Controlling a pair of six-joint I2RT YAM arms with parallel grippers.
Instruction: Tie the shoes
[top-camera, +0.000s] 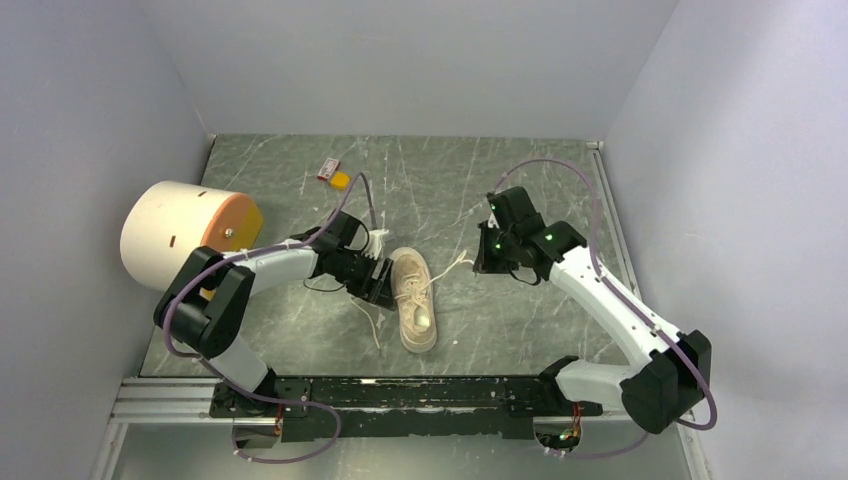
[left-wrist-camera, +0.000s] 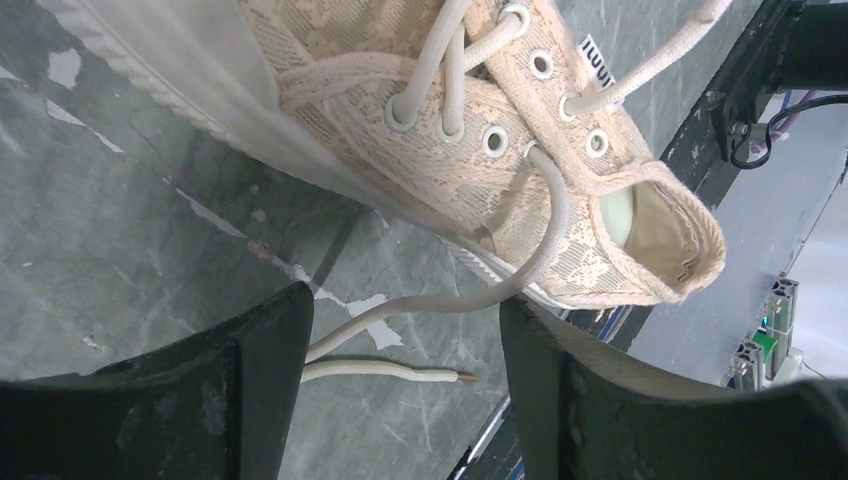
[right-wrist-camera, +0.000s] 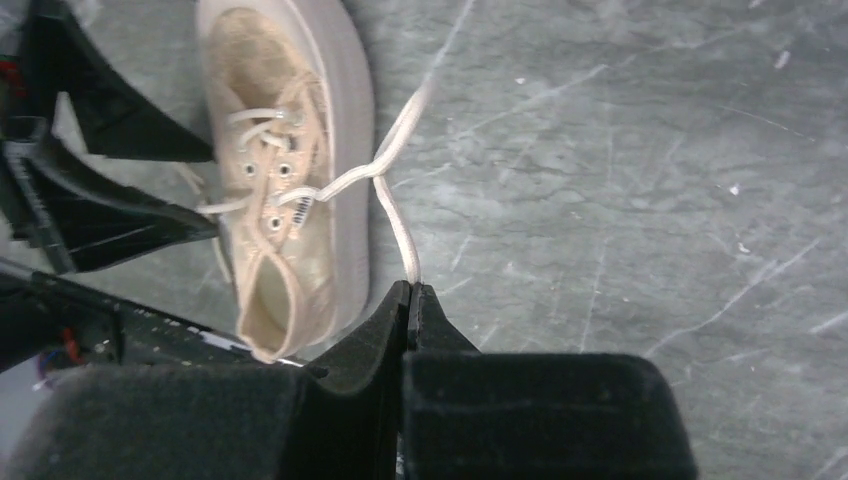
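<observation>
The right gripper (right-wrist-camera: 411, 292) pinches one lace (right-wrist-camera: 395, 215) of the cream sneaker (top-camera: 413, 298). The left gripper (left-wrist-camera: 405, 330) is spread, a second lace (left-wrist-camera: 552, 225) running between its jaws onto the counter (left-wrist-camera: 120, 230).

A large cream cylinder (top-camera: 175, 232), orange at one end, lies on its side at the left of the marbled table (top-camera: 520, 340). A small orange piece (top-camera: 341, 181) sits farther back.

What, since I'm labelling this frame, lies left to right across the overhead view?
cream-and-orange cylinder → left hand → sneaker → right hand, shut on a lace
</observation>
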